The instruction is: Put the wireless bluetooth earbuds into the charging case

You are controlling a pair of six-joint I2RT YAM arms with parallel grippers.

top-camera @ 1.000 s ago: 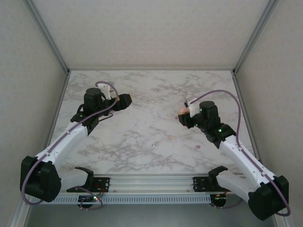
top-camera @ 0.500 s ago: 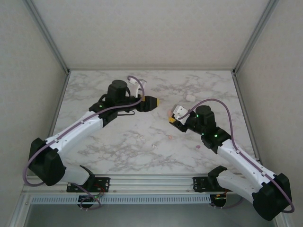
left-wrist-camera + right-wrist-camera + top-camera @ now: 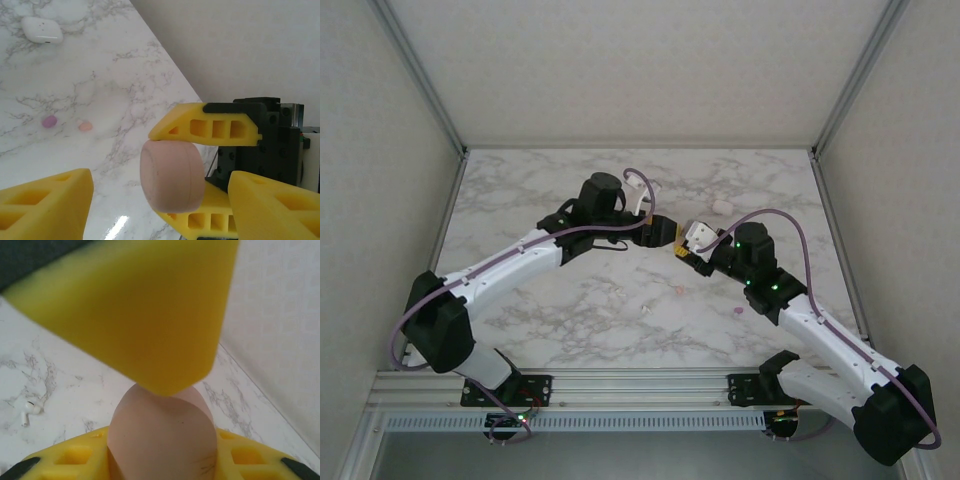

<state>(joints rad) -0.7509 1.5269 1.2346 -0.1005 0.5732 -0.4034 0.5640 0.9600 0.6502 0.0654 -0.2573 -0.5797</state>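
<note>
Much bare table [image 3: 500,200] around pink case [image 3: 172,176]

One pinkish case [image 3: 172,176], one white case [image 3: 42,30], three earbuds [image 3: 678,291] (possibly more).

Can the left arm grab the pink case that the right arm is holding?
Probably yes. The left gripper is open and faces the pink case with nothing between them. The right gripper clamps it top and bottom, leaving both sides free for the left fingers.
</note>
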